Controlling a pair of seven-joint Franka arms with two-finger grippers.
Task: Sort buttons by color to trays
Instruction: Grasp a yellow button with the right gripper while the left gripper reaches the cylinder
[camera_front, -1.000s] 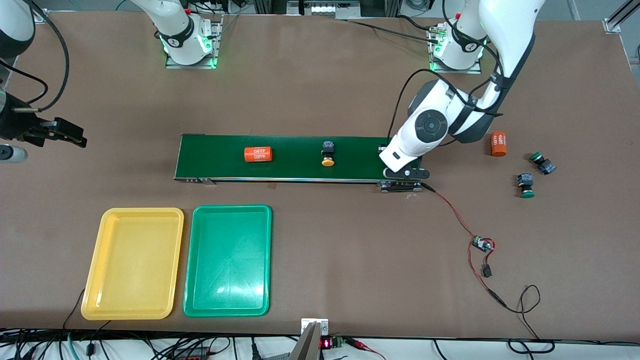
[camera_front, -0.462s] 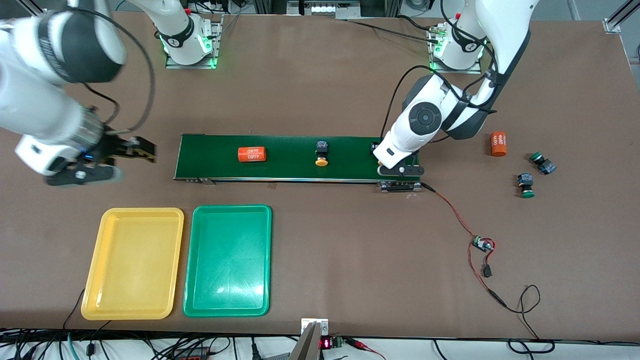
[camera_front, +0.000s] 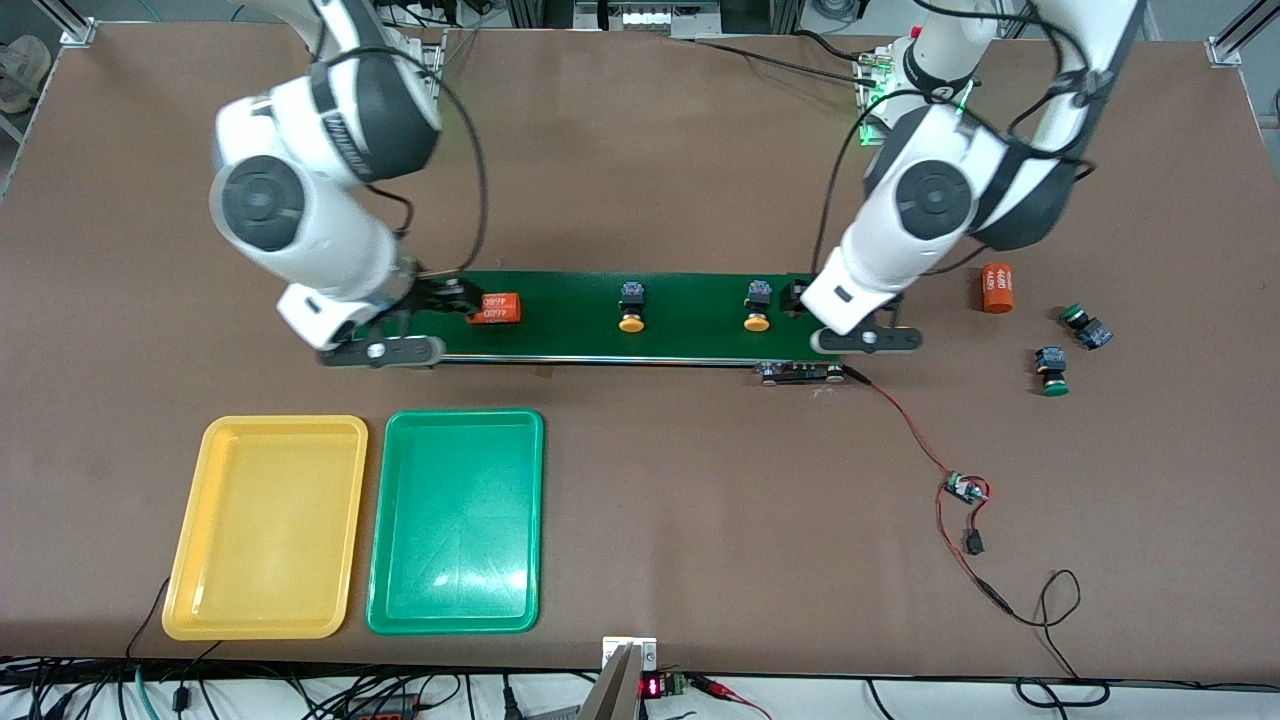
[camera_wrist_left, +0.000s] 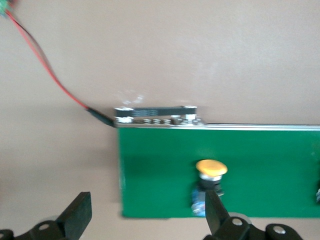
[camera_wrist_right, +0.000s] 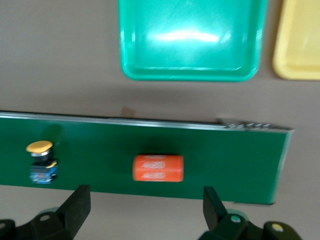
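Two orange-yellow buttons (camera_front: 631, 305) (camera_front: 757, 303) lie on the dark-green belt (camera_front: 580, 335). Two green buttons (camera_front: 1083, 326) (camera_front: 1050, 370) lie on the table at the left arm's end. The yellow tray (camera_front: 265, 527) and the green tray (camera_front: 455, 520) sit side by side, both bare, nearer the camera than the belt. My left gripper (camera_front: 815, 305) (camera_wrist_left: 146, 215) is open over the belt's end, with one yellow button (camera_wrist_left: 210, 172) beside a finger, untouched. My right gripper (camera_front: 435, 300) (camera_wrist_right: 145, 210) is open over the belt's other end, holding nothing.
An orange cylinder (camera_front: 495, 307) (camera_wrist_right: 157, 168) lies on the belt just by the right gripper. Another orange cylinder (camera_front: 997, 287) stands on the table near the green buttons. A red wire (camera_front: 905, 420) runs from the belt's motor end to a small circuit board (camera_front: 965, 490).
The left gripper opened, left a yellow button on the belt and drew back toward the belt's end. The right arm swung in to the belt's other end. The cylinder and first button rode along the belt.
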